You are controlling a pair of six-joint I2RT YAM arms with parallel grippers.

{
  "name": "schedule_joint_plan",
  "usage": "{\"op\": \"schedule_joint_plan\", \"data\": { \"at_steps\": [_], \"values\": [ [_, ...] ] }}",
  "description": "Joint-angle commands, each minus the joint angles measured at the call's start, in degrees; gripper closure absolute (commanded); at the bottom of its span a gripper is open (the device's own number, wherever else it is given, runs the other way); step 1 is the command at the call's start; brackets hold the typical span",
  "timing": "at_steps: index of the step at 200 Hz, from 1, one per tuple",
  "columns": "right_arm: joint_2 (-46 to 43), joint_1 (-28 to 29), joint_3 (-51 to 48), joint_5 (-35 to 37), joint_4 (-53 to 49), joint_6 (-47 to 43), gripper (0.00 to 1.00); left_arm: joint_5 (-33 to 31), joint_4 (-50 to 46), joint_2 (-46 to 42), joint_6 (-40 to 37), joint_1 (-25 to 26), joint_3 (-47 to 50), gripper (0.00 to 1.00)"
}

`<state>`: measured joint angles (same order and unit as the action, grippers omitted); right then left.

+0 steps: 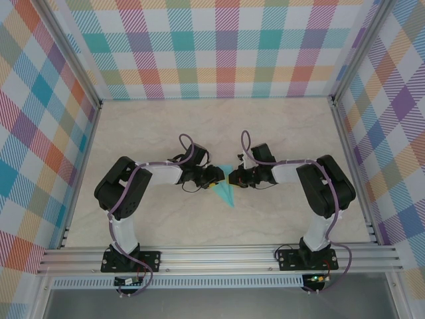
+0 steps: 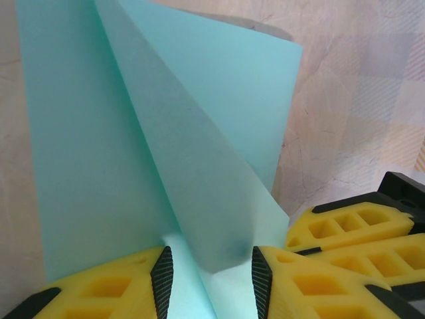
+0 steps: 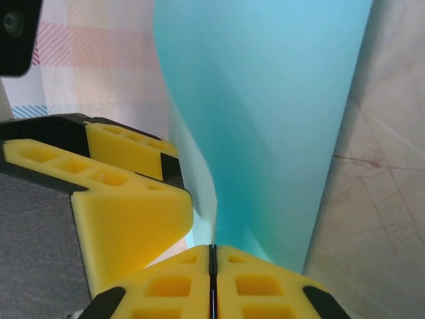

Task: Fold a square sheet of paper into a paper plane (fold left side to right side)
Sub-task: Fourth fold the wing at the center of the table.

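Note:
The turquoise sheet of paper lies mid-table, folded into a narrow pointed shape with its tip toward the near edge. Both grippers meet over its far end. My left gripper stands open, and a raised flap of the paper rises between its yellow fingers. My right gripper is shut, and in the right wrist view the paper's edge runs down into the closed seam of its jaws. The left gripper's fingers sit right beside the right gripper.
The marbled tabletop is walled by pastel checked panels at the back and sides. An aluminium rail with the two arm bases runs along the near edge. Both arms bend inward from the sides.

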<state>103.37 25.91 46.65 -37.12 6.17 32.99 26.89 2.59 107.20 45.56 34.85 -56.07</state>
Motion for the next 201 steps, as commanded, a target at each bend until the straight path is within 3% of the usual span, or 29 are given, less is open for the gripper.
{"op": "schedule_joint_plan", "data": {
  "at_steps": [1, 46, 201],
  "values": [
    [-0.4, 0.1, 1.6, 1.0, -1.4, -1.6, 0.96, -2.1, -3.3, -0.5, -1.3, 0.4, 0.1, 0.61],
    [-1.3, 0.1, 2.6, 6.5, -6.9, -4.9, 0.97, -2.1, -3.4, -0.4, -1.3, 0.4, 0.0, 0.61],
    [1.7, 0.1, 2.5, 7.9, -10.1, -6.1, 0.96, -1.4, -3.0, -0.8, -1.1, 0.5, -0.6, 0.61]
  ]
}}
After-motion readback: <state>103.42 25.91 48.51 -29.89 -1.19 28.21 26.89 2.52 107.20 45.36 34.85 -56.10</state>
